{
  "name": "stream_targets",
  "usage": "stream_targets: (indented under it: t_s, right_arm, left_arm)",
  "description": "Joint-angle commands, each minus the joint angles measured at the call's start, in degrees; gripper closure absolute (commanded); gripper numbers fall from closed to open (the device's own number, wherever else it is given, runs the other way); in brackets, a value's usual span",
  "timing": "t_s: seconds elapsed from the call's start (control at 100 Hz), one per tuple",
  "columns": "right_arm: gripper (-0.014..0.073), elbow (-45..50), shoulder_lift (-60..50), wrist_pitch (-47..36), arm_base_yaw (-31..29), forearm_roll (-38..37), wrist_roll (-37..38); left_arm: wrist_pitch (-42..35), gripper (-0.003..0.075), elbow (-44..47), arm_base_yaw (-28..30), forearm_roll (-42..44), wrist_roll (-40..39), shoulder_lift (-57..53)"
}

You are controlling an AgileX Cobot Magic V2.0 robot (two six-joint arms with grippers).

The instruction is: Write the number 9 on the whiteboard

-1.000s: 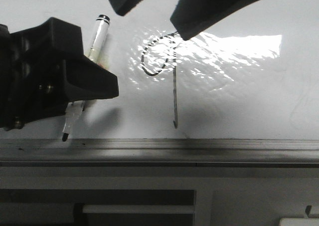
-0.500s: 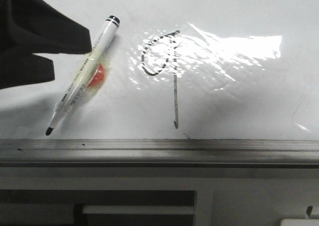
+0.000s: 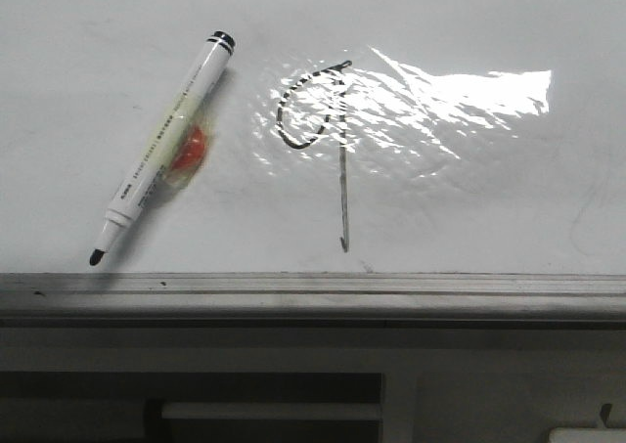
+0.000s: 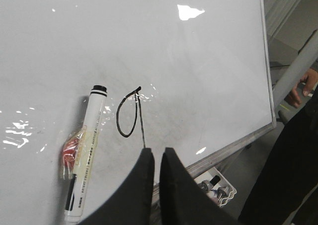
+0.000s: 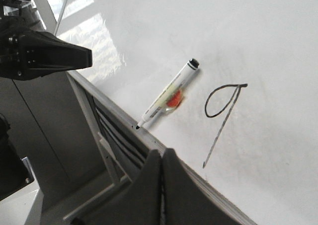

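Observation:
The number 9 (image 3: pixel 323 135) is drawn in thin black line on the whiteboard (image 3: pixel 469 208), with an oval loop and a long straight tail. The same figure shows in the left wrist view (image 4: pixel 130 114) and the right wrist view (image 5: pixel 222 108). A white marker (image 3: pixel 161 150) with orange tape lies flat on the board to the left of the figure, its uncapped tip toward the ledge. No gripper touches it. My left gripper (image 4: pixel 158 151) hangs shut and empty above the board near the tail's end. My right gripper (image 5: pixel 162 152) is shut and empty over the board's lower edge.
A grey metal ledge (image 3: pixel 313 296) runs along the board's lower edge. Below it stands a white tray (image 4: pixel 218 187) with small bottles. A person's hand (image 4: pixel 302 86) shows beyond the board's corner. My left arm's dark body (image 5: pixel 44 53) hangs off the board's edge.
Both arms have pulled back out of the front view. The left gripper has let go of the marker, which now lies uncovered on the board.

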Motion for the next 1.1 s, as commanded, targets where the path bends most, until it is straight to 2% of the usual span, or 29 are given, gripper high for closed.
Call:
stream_targets:
  t_s: [0.0,0.17,0.34,1.09]
  right_arm:
    - [0.0655,2.56,-5.48,-6.49,0.06,-2.87,-0.77]
    - [0.0655,9.07,-15.32,-5.89,0.06,-3.10,-0.90]
    - [0.0655,12.97,-20.10,-5.89,0.06,-3.10,-0.90]
    - [0.0655,13.21,-20.28,-4.73,0.06,-2.07,-0.90]
  left_arm:
    - [0.56,0.0741,-1.61,-0.05,3.71,0.15,-3.46]
    - [9.20,0.0741,-0.24,-0.05,5.08,0.15,-9.34]
    - [15.04,0.0741,0.65,-0.05,3.96,0.15,-13.20]
    - [15.26,0.0741,0.65,-0.05,3.84,0.15,-13.62]
